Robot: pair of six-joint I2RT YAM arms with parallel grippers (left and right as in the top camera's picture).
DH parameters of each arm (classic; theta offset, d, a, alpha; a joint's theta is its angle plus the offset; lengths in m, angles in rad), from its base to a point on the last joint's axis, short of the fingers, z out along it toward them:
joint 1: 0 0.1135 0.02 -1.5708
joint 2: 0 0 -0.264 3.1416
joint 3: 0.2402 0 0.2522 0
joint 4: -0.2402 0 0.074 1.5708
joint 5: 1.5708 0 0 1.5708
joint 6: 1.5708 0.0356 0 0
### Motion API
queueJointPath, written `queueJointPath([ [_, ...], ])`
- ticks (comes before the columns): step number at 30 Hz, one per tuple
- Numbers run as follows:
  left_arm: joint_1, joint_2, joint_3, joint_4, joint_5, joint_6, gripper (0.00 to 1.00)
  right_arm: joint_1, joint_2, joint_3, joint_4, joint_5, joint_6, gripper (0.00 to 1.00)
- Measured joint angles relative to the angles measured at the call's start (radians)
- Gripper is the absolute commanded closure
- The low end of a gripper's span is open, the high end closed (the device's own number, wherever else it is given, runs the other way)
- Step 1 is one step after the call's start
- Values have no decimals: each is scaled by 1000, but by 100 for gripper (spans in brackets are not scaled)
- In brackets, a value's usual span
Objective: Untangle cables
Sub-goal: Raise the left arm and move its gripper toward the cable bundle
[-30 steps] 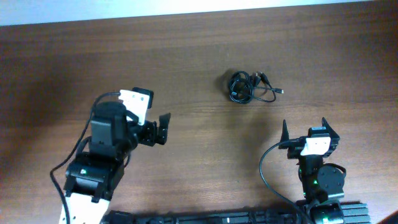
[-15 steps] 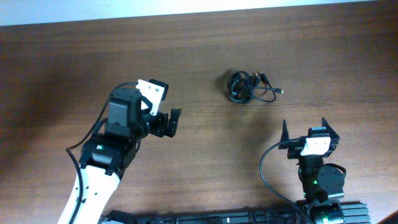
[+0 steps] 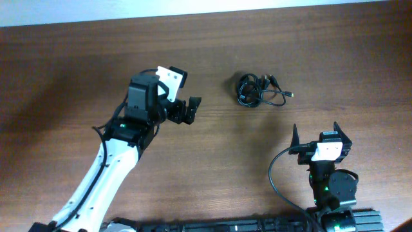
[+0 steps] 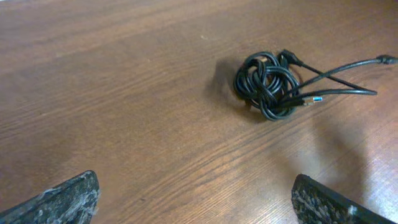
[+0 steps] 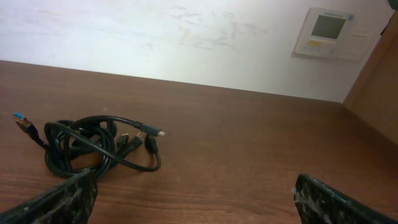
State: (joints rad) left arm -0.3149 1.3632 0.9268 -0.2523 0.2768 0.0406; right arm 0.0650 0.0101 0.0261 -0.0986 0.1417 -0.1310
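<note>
My left arm has swung up and to the right since a second ago, so the left gripper (image 3: 191,109) now hangs nearer the cables (image 3: 255,90), though clear of them. The right gripper (image 3: 315,132) and the bundle have not shifted.

From overhead the left fingers are a dark clump and hard to separate. The left wrist view shows only two fingertips (image 4: 69,199), cut off at the bottom corners with bare table (image 4: 124,93) between them, so the jaws stand wide apart and hold nothing. The right wrist view shows the same: tips in the bottom corners, jaws apart and empty. The frame's lower edge cuts off the left arm's base.

The cables lie on the wooden table toward its far side, right of centre, ahead of the right gripper. They are thin black cords wound into a tight little knot, with two strands and small plugs trailing out to the right. One plug has a blue tip (image 4: 317,99). I cannot tell how many cords the knot holds.
</note>
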Motion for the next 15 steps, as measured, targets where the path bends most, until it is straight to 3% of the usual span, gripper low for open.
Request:
queueJointPath([
  [11,0,2,0,-1,16,0,1,0,0,0,0,0,0,0],
  [15,0,2,1,-77,23,0,1,0,0,0,0,0,0,0],
])
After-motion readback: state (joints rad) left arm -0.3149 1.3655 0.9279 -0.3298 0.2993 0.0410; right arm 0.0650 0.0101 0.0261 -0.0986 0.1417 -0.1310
